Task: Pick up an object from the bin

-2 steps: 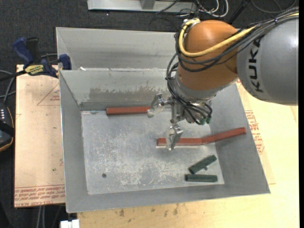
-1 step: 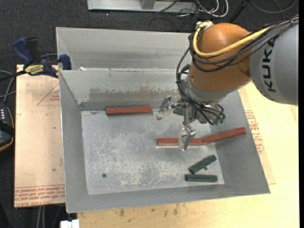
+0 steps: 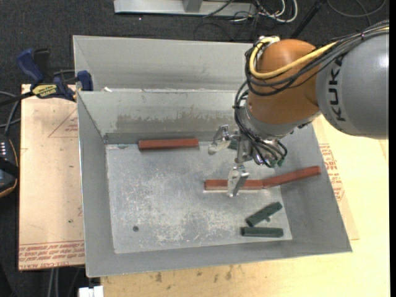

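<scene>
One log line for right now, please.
claw above middle red-brown bar | bar lying flat, not lifted | dark green bars front-right, apart from claw

A grey arm link [image 3: 365, 85] is showing black KUKA lettering at the frame's right. An orange rounded cover [image 3: 284, 88] is capping its wrist, yellow and black cables [image 3: 309, 57] are looping across it, and a silvery metal pincer [image 3: 234, 189] is sitting beneath.

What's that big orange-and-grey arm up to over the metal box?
A robot arm is reaching from the right into a grey metal bin to pick something out. Its hand is down at a reddish-brown stick lying flat mid-floor. A second red stick lies by the back wall, a third red stick to the right, and two dark green sticks near the front. Nothing looks lifted yet.
</scene>
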